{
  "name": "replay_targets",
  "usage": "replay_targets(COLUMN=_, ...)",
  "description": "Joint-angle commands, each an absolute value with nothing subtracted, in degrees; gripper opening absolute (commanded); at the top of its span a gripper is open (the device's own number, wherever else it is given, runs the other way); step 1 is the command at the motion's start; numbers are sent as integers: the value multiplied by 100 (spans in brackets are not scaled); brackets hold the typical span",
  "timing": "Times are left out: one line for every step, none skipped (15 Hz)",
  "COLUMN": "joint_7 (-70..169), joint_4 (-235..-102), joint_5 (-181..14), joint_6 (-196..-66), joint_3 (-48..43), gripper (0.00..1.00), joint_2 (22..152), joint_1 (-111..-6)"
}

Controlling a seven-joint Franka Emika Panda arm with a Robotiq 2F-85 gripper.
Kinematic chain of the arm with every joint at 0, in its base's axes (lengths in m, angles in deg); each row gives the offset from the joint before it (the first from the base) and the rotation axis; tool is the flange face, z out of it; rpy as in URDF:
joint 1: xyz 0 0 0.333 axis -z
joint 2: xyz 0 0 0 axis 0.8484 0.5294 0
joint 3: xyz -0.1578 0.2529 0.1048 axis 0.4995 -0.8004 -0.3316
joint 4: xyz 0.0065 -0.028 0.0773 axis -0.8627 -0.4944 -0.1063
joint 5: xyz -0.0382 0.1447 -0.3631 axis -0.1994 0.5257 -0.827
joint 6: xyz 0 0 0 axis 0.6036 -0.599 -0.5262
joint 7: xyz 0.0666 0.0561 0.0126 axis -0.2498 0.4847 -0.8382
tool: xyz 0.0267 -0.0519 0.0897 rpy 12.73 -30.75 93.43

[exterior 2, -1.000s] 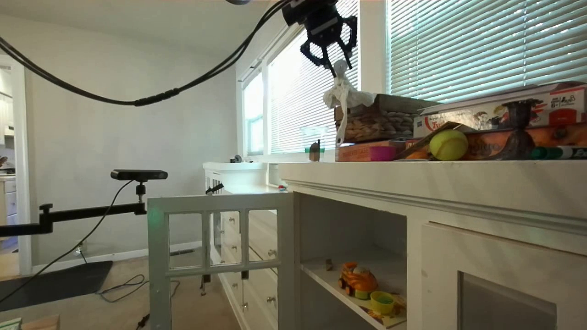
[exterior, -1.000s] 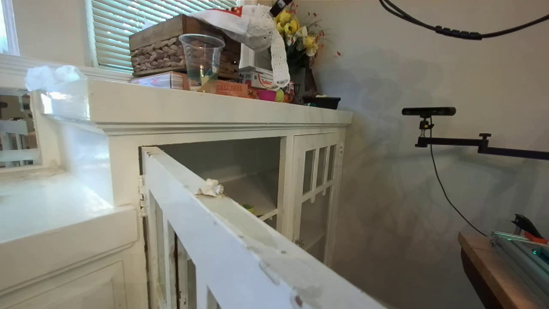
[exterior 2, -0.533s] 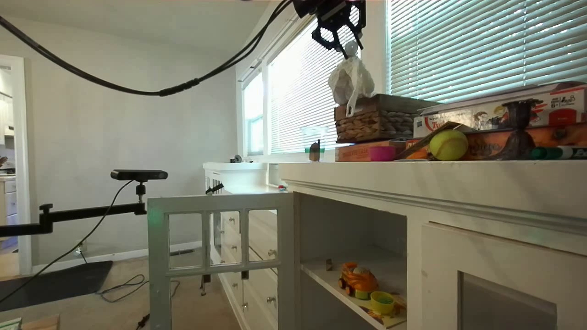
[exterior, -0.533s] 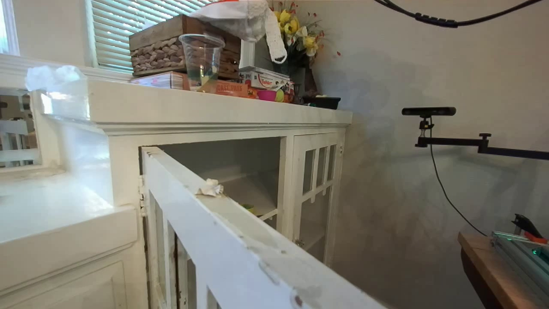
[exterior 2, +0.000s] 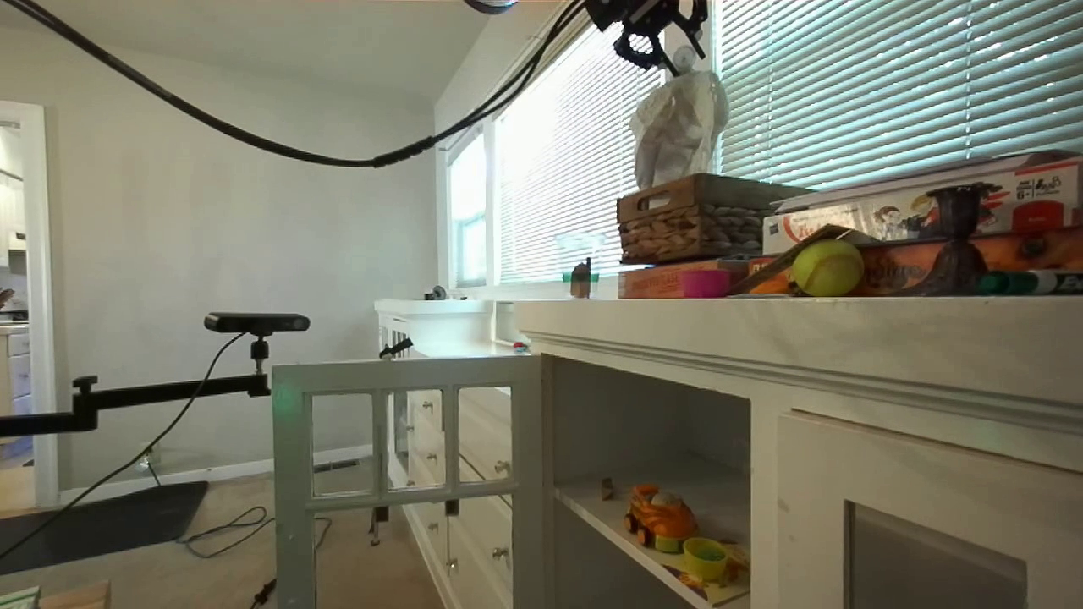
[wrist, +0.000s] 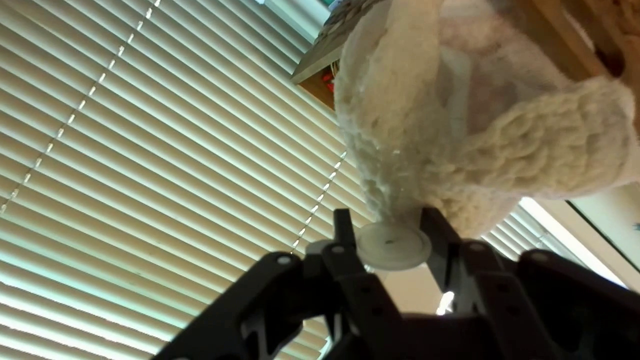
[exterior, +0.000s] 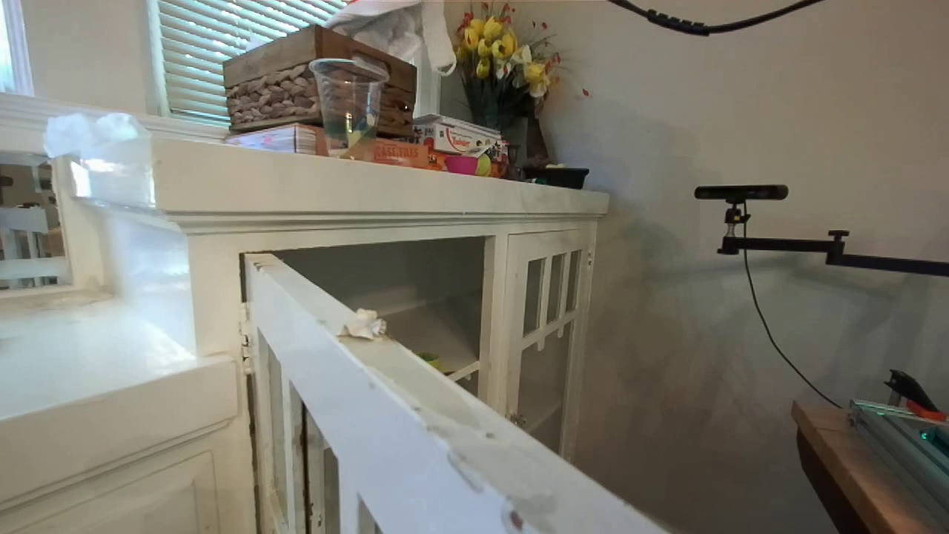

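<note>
1. The gripper [wrist: 388, 220] is set partway closed: a moderate gap is left between the fingers [wrist: 343, 225], and a round white knob [wrist: 393, 246] is clasped there.
2. The white bag [exterior 2: 681, 127] is suspended directly beneath this knob, well above the cabinet top [exterior 2: 795, 334].
3. The bag's lower end is located at the rim of the woven basket [exterior 2: 706, 241]; whether it is inside or behind the near wall, and whether contact is made, cannot be told.
4. The basket is supported by an orange box [exterior 2: 660, 282]. Its front is partly obstructed by a clear cup [exterior: 348, 111] in an exterior view.
5. Beside the basket, a white-and-red game box [exterior 2: 922, 203] is stacked. The area before it is occupied by a tennis ball [exterior 2: 827, 267], a dark candlestick [exterior 2: 958, 228] and a green marker [exterior 2: 1028, 282]; a pink cup [exterior 2: 706, 283] is placed before the orange box.
6. The space behind the bag is bounded by window blinds [exterior 2: 897, 85]. Yellow flowers [exterior: 504, 52] are positioned farther along the cabinet top.
7. Below, the paned cabinet door [exterior 2: 406, 372] is swung outward. An orange toy vehicle [exterior 2: 660, 512] and a yellow cup [exterior 2: 705, 558] are held on the shelf [exterior 2: 588, 496].
8. A black cable [exterior 2: 372, 162] is looped across the upper scene.
</note>
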State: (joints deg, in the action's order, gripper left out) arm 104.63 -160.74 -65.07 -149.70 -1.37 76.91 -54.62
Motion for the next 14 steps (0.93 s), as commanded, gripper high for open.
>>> replay_targets(joint_7=10314, joint_4=-14827, joint_5=-6648, joint_6=-15002, joint_3=-140, gripper=13, joint_2=8740, joint_1=-5504)
replay_targets(joint_7=10285, joint_4=-14631, joint_5=-6681, joint_6=-14992, joint_3=-125, gripper=13, joint_2=8960, joint_1=-5520)
replay_targets(joint_7=10264, joint_4=-14409, joint_5=-6683, joint_6=-14955, joint_3=-113, gripper=13, joint_2=9187, joint_1=-5538)
replay_targets(joint_7=10128, joint_4=-14178, joint_5=-6874, joint_6=-14903, joint_3=-391, gripper=13, joint_2=9399, joint_1=-5318)
replay_targets(joint_7=10083, joint_4=-13971, joint_5=-6919, joint_6=-14857, joint_3=-441, gripper=13, joint_2=9614, joint_1=-5305)
replay_targets(joint_7=9975, joint_4=-13755, joint_5=-7051, joint_6=-14818, joint_3=-475, gripper=13, joint_2=9806, joint_1=-5313)
replay_targets(joint_7=9881, joint_4=-13548, joint_5=-7170, joint_6=-14779, joint_3=-503, gripper=13, joint_2=10000, joint_1=-5319)
replay_targets(joint_7=9764, joint_4=-13349, joint_5=-7288, joint_6=-14704, joint_3=-525, gripper=13, joint_2=10163, joint_1=-5327)
replay_targets(joint_7=9634, joint_4=-13179, joint_5=-7438, joint_6=-14636, joint_3=-519, gripper=13, joint_2=10302, joint_1=-5355)
replay_targets(joint_7=9570, joint_4=-12987, joint_5=-7543, joint_6=-14545, joint_3=-557, gripper=13, joint_2=10440, joint_1=-5358)
replay_targets(joint_7=9531, joint_4=-12836, joint_5=-7625, joint_6=-14436, joint_3=-606, gripper=13, joint_2=10549, joint_1=-5352)
replay_targets(joint_7=9522, joint_4=-12691, joint_5=-7661, joint_6=-14314, joint_3=-671, gripper=13, joint_2=10642, joint_1=-5340)
replay_targets(joint_7=9554, joint_4=-12556, joint_5=-7696, joint_6=-14206, joint_3=-732, gripper=13, joint_2=10724, joint_1=-5336)
replay_targets(joint_7=9735, joint_4=-12515, joint_5=-7509, joint_6=-14172, joint_3=-563, gripper=13, joint_2=10758, joint_1=-5483)
